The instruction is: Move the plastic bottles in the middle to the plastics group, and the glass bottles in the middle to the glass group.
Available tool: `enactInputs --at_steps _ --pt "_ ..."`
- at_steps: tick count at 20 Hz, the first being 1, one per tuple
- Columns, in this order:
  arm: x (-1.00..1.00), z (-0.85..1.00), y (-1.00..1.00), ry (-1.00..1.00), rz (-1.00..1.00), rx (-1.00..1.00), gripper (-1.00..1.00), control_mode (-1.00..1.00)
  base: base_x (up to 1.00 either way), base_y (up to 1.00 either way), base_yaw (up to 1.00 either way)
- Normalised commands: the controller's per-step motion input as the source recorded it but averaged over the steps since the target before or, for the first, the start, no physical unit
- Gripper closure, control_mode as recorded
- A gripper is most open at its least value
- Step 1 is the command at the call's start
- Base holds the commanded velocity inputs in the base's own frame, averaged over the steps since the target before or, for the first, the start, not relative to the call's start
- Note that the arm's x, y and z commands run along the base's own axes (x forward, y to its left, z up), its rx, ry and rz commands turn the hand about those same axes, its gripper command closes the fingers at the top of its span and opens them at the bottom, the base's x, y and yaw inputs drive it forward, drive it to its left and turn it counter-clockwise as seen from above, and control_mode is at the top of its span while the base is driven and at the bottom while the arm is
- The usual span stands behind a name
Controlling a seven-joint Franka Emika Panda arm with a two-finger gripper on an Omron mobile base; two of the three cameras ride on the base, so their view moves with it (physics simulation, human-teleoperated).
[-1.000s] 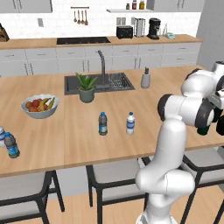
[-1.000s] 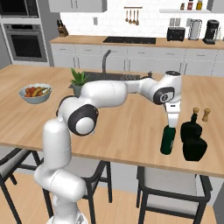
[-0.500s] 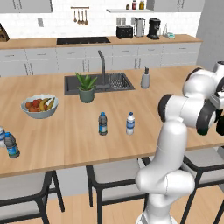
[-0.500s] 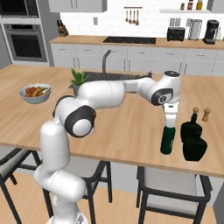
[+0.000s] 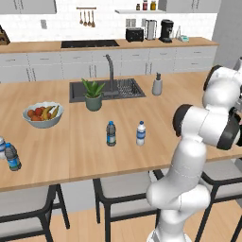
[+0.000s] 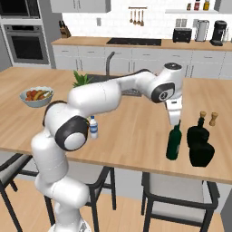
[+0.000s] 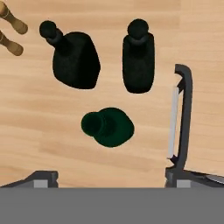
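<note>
The tall green glass bottle stands upright on the counter, just left of the glass group of two near-black bottles. My gripper hangs right above the green bottle's neck, open and holding nothing. In the hand view one finger stands well to the side of the bottle. Two plastic bottles, both blue-capped, stand mid-counter. The plastics group sits at the far left edge.
Wooden salt and pepper shakers stand behind the black bottles. A fruit bowl, a potted plant, the sink and a soap dispenser lie further back. Stools stand along the counter's near edge.
The jaws have gone from shut on the green bottle's neck to wide open. The bottle stays standing where it was; the arm has drawn up off it.
</note>
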Motion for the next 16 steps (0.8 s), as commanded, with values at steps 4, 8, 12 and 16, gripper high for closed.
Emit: enactInputs --at_steps 4,8,12,16 --pt "-0.63 0.00 0.79 -0.03 0.34 -0.27 -1.00 -1.00 0.00 0.00 0.00" --pt "-0.37 -0.01 0.97 -0.01 0.47 -0.17 -1.00 -1.00 0.00 0.00 0.00" --pt "-0.12 0.07 1.00 0.00 0.47 -0.04 -1.00 -1.00 0.00 0.00 0.00" --pt "-0.05 0.05 1.00 0.00 0.47 -0.01 -1.00 -1.00 0.00 0.00 0.00"
